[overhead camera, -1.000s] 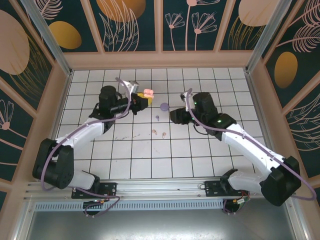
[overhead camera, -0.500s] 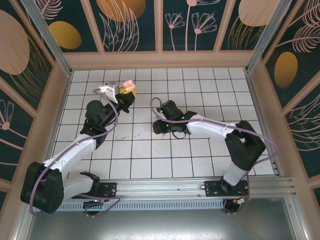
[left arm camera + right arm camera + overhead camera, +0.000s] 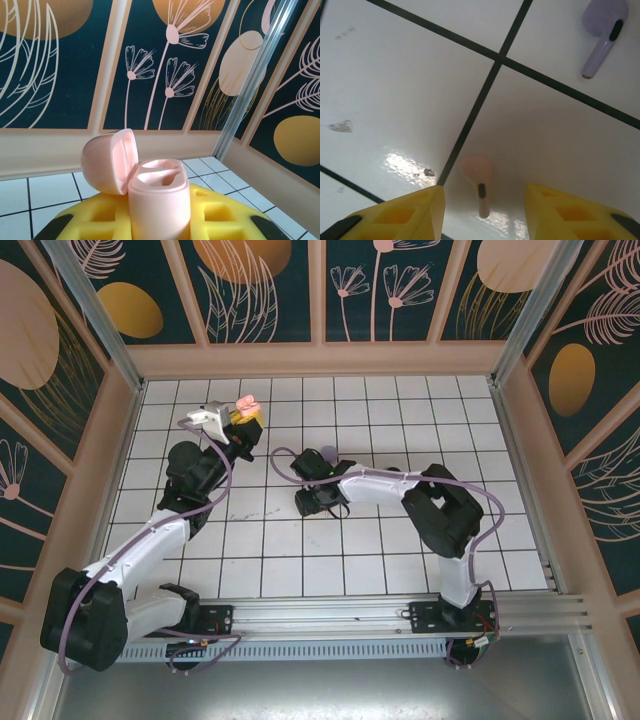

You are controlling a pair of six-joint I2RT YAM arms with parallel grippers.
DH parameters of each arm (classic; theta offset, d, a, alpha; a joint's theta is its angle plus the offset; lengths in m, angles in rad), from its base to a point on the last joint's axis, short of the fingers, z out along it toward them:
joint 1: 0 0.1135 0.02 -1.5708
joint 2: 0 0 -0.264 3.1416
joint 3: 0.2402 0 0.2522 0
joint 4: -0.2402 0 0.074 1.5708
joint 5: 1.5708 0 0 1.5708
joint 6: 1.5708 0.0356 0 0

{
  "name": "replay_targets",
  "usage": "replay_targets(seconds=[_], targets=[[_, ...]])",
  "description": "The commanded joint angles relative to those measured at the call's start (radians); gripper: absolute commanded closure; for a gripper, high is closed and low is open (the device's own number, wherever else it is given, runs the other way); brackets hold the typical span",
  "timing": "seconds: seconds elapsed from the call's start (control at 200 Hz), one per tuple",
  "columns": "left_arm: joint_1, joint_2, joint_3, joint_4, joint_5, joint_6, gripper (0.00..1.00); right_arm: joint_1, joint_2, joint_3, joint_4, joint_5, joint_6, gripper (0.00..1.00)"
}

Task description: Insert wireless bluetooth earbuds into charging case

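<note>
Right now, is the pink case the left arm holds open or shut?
Open: the pink case has its lid hinged back, and both wells look empty.

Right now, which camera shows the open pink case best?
The left wrist view: the pink case sits close up between the yellow fingers, lid flipped open, recesses apparently empty. The top view shows it as a small pink speck, without detail.
</note>
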Motion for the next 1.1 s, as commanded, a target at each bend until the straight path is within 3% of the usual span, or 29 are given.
replay_targets(seconds=[0.0, 1.096], targets=[[0.009, -0.019, 0.006, 0.035, -0.006, -0.015, 1.00, 0.006, 0.027, 0.054, -0.042, 0.029, -0.029, 0.55], [0.011, -0.003, -0.003, 0.048, 0.016, -0.028, 1.00, 0.013, 0.107, 0.096, -0.046, 0.032, -0.049, 0.67]])
